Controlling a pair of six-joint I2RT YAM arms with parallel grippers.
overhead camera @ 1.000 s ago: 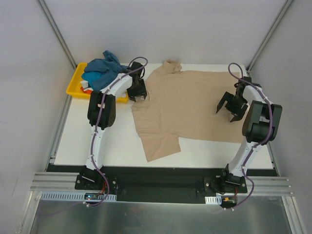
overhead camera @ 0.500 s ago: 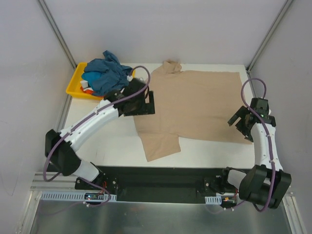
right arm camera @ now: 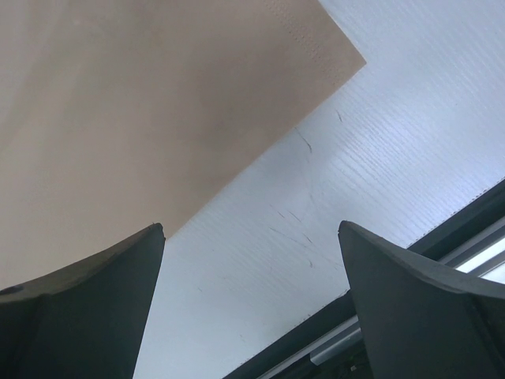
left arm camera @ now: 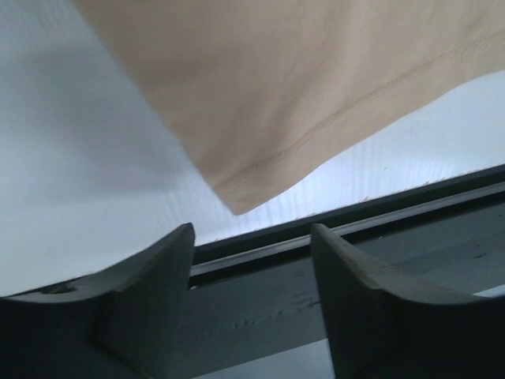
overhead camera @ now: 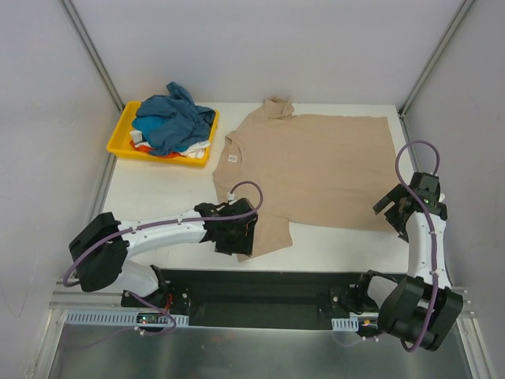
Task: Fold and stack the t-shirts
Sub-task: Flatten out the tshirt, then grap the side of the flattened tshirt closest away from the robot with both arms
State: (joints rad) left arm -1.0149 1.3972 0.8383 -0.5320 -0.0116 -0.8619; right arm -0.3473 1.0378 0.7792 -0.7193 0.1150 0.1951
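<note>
Across the middle and right of the white worktop lies the large beige-tan cotton t-shirt, spread flat, collar to the left side and its small white neck label showing by the left shoulder. Back in the far-left corner sits the shallow yellow plastic tray, heaped with a crumpled teal-blue t-shirt, and scraps of white and orange-red cloth peep out beneath it.

Down at the near edge, the left gripper reaches low along the worktop to the beige shirt's near-left corner. From its wrist camera the left gripper has its fingers parted and nothing between them. The stitched hem corner of the shirt lies just ahead of the gap, with the black rail at the worktop's near edge beyond.

Over on the other side, the right gripper hangs by the shirt's near-right corner. Its own view shows the right gripper spread wide and empty, beige cloth on one side and bare worktop on the other.
</note>
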